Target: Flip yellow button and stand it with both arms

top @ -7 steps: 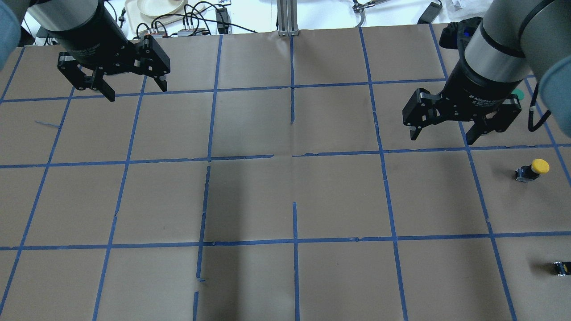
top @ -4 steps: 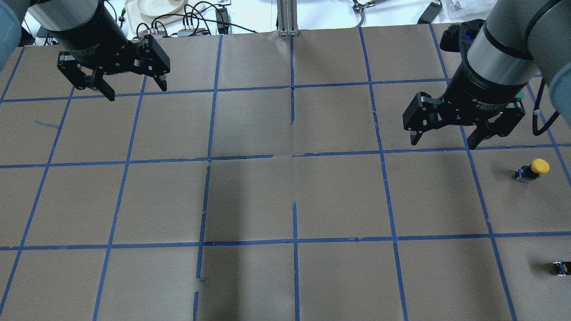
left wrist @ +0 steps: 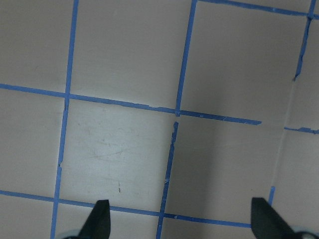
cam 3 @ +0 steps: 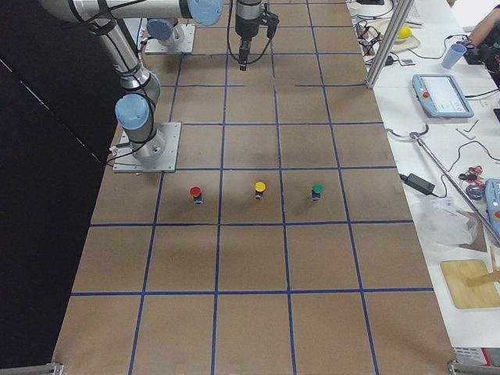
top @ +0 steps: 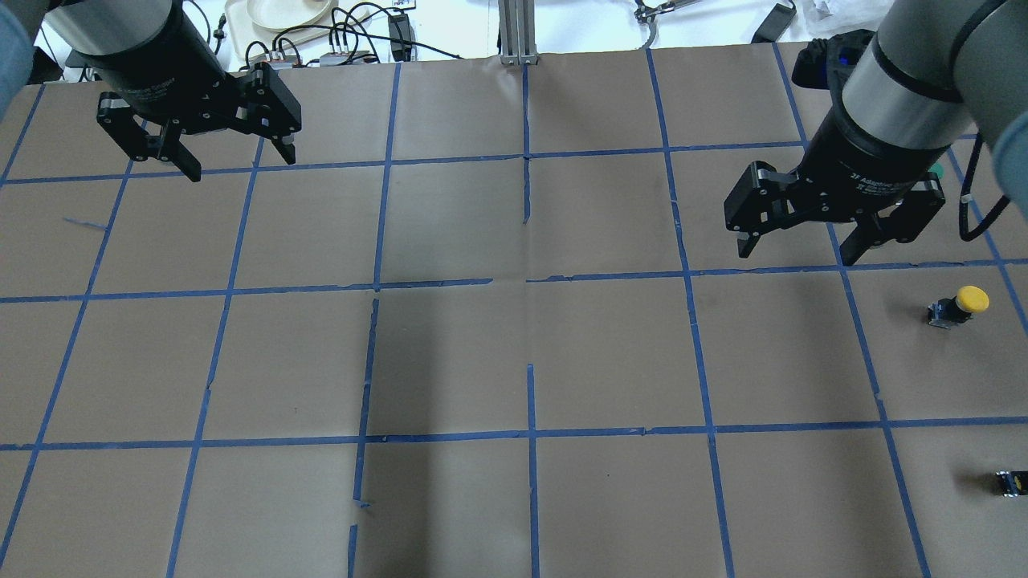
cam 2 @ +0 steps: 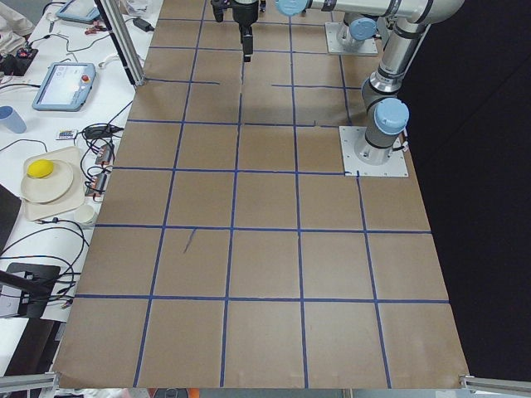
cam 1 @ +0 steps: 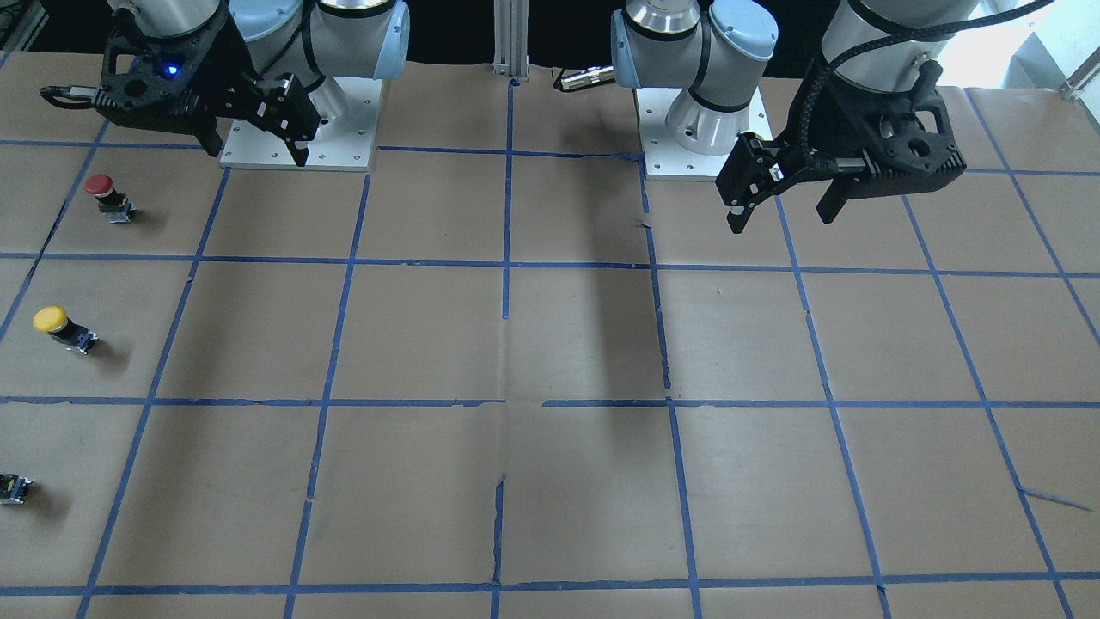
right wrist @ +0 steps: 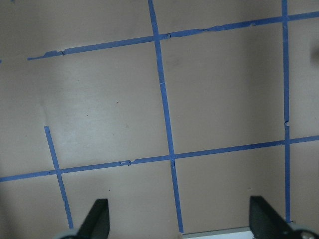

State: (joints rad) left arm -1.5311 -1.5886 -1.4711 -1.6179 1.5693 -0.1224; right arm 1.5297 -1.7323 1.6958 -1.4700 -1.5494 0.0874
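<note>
The bench (top: 610,353) is covered with matt brown paper, divided into squares by strips of blue tape (top: 385,440) that are torn and lifted in places.

At the left of the overhead view, the left tool (top: 239,163) is carried on the silver-grey, cylindrical left arm (top: 136,32). The tool is black and angular. Its two fingers are spread wide with nothing held between them, and in the left wrist view only bare paper and tape are seen between the two fingertips (left wrist: 99,219).

Further right, the right tool (top: 797,253) is held above the bench on the right arm (top: 907,72). It has the same black, angular build, and it too is open and empty.

The yellow button (top: 960,305) is found on the bench to the robot's right of the right tool, well apart from it and touched by neither tool. A round, smooth yellow mushroom cap is seen on a short black body with a grey base. It appears to stand on that base, cap uppermost.

A small dark block (top: 1010,482) with a yellow spot is seen at the right edge, well apart from the button. In the front-facing view a red-capped button (cam 1: 107,193) of the same shape is also seen on that side.
</note>
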